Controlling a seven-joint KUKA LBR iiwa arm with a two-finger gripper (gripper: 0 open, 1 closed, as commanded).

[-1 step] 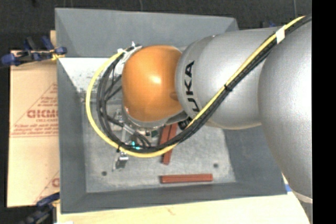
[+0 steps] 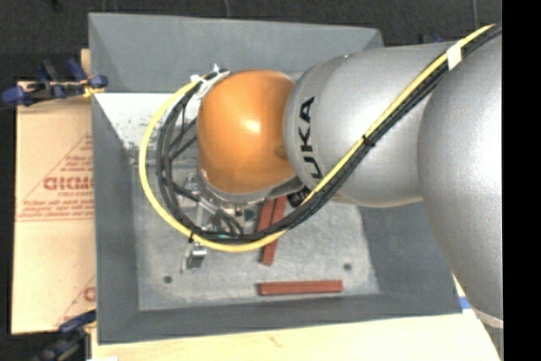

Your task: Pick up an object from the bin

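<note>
Grey bin [image 2: 114,207] walls slope down to a speckled floor, and the arm [image 2: 380,131] reaches in from the right of the frame, covering most of the upper and middle floor. Its orange cover [image 2: 245,131] sits at the centre, ringed on the left by a loop of yellow and black cables [image 2: 155,173] that comes close to the left wall. Below the cover the gripper [image 2: 199,248] points down at the lower-left part of the floor. The cover hides most of it, so whether it is open or closed, or has hold of anything, cannot be told. A red-brown bar [image 2: 271,231] lies tilted at the lower centre, its upper end under the arm, just right of the gripper. A second, longer red-brown bar [image 2: 300,288] lies flat along the foot of the lower wall, apart from the first. Bare floor shows in the lower left corner and at the lower right, between the bars and the walls.
</note>
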